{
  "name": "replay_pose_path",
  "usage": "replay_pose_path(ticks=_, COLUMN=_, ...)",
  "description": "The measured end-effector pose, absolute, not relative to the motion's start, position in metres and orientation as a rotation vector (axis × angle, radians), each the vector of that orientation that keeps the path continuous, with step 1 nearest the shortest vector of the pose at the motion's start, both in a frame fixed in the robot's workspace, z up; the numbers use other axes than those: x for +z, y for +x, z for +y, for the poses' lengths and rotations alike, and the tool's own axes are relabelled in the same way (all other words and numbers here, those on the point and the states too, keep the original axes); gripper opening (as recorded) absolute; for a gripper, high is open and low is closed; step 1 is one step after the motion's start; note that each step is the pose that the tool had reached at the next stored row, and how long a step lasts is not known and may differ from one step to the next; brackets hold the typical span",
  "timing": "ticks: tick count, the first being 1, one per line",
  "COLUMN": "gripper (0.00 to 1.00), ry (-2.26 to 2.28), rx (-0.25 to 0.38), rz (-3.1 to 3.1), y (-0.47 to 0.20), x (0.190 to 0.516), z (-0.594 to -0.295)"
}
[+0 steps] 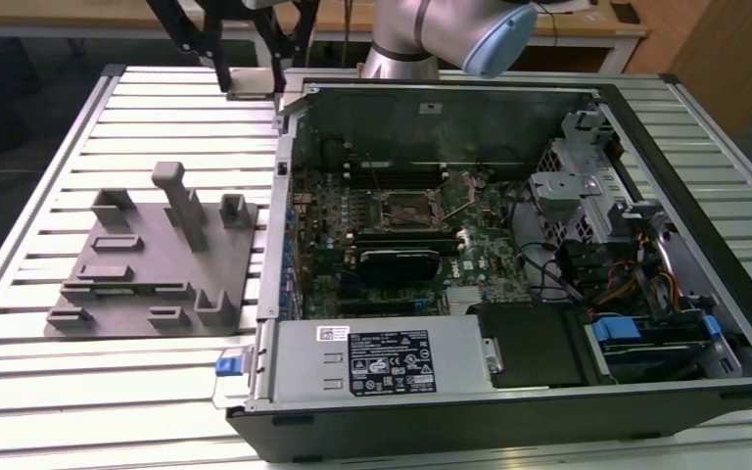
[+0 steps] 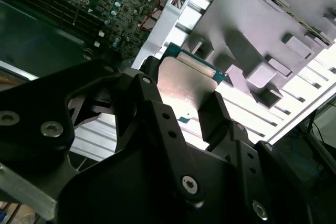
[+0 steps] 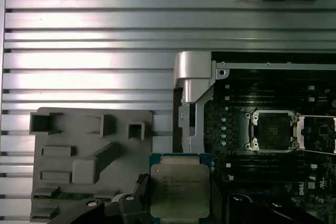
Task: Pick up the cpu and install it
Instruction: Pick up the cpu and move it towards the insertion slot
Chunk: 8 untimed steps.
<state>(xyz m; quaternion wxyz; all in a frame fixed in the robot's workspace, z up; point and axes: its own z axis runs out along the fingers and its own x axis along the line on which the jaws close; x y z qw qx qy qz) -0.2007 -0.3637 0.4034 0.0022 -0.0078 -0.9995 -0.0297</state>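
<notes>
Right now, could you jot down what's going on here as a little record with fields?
gripper: shut on the cpu
cpu: held by two opposite edges, metal top showing in the first wrist view
socket: open, no chip in it
computer case: lying open on the table
grey fixture: on the table beside the case

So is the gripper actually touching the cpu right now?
Touching. In the second wrist view the gripper has its black fingers pressed against opposite edges of the cpu, with no gap visible at either side.
</notes>
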Motion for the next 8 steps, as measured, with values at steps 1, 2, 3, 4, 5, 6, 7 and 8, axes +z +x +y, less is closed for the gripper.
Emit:
replay_pose_path(ticks=1, gripper=0.54, ry=-0.025, rx=-0.093, rz=-3.135, y=-0.199, x=0.402, z=-0.363)
replay_pose_path(ticks=2, gripper=0.54, ry=-0.025, rx=-0.092, rz=-3.135, y=-0.197, x=0.401, z=-0.363)
replay_pose_path(ticks=3, gripper=0.54, ry=-0.025, rx=-0.092, rz=-3.134, y=-0.196, x=0.400, z=-0.363)
replay_pose_path(ticks=4, gripper=0.54, ry=-0.025, rx=-0.091, rz=-3.134, y=-0.194, x=0.399, z=-0.362)
replay_pose_path(ticks=5, gripper=0.54, ry=-0.025, rx=-0.091, rz=-3.134, y=-0.192, x=0.398, z=-0.362)
replay_pose_path(ticks=6, gripper=0.54, ry=-0.025, rx=-0.091, rz=-3.133, y=-0.190, x=0.398, z=-0.362)
replay_pose_path(ticks=7, gripper=0.54, ry=-0.025, rx=-0.090, rz=-3.133, y=-0.189, x=0.397, z=-0.361)
replay_pose_path(ticks=8, gripper=0.54, ry=-0.025, rx=-0.090, rz=-3.133, y=-0.187, x=0.396, z=-0.361)
